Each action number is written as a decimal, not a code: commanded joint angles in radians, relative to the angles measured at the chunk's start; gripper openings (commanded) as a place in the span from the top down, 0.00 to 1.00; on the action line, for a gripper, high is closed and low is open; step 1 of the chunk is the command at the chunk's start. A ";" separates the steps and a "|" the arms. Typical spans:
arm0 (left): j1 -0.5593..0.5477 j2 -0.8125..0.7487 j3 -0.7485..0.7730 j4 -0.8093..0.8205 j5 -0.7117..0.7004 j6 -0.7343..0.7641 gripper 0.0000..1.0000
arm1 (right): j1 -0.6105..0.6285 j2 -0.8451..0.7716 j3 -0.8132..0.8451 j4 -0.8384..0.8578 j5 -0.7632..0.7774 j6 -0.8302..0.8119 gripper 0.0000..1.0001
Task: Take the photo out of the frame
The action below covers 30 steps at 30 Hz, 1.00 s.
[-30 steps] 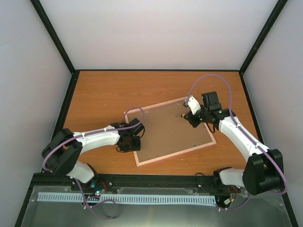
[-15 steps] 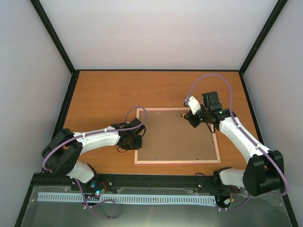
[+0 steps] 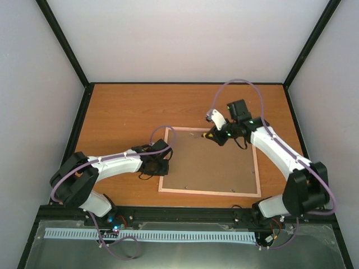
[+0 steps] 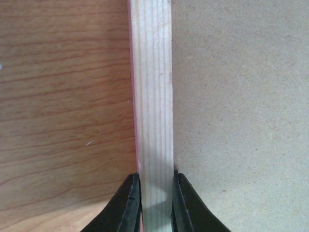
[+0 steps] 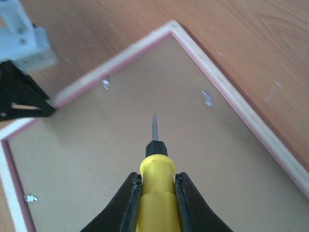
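The frame (image 3: 208, 193) lies flat, back up, its pale wood rails edged in pink. Its left rail is pinched in the left gripper (image 4: 156, 182). Its far rail lies just ahead of the right gripper (image 5: 157, 180).

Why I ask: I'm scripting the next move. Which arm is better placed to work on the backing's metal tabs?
Right, probably. The right gripper is shut on the yellow screwdriver, tip over the backing board near a metal tab; the left gripper clamps the frame.
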<state>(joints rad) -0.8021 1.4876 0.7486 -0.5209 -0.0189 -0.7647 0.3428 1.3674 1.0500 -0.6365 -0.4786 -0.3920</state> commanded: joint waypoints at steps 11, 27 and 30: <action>0.014 -0.009 -0.061 0.147 0.047 -0.019 0.97 | 0.315 0.369 0.343 -0.109 -0.013 0.053 0.97; 0.013 0.007 -0.068 0.179 0.072 -0.015 0.99 | 0.374 0.503 0.395 -0.091 0.119 0.061 0.97; 0.014 0.007 -0.072 0.179 0.073 -0.014 0.99 | 0.374 0.516 0.396 -0.085 0.120 0.067 0.97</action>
<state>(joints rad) -0.7925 1.4696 0.6964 -0.3946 0.0086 -0.7723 0.7094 1.8633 1.4204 -0.7330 -0.3859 -0.3347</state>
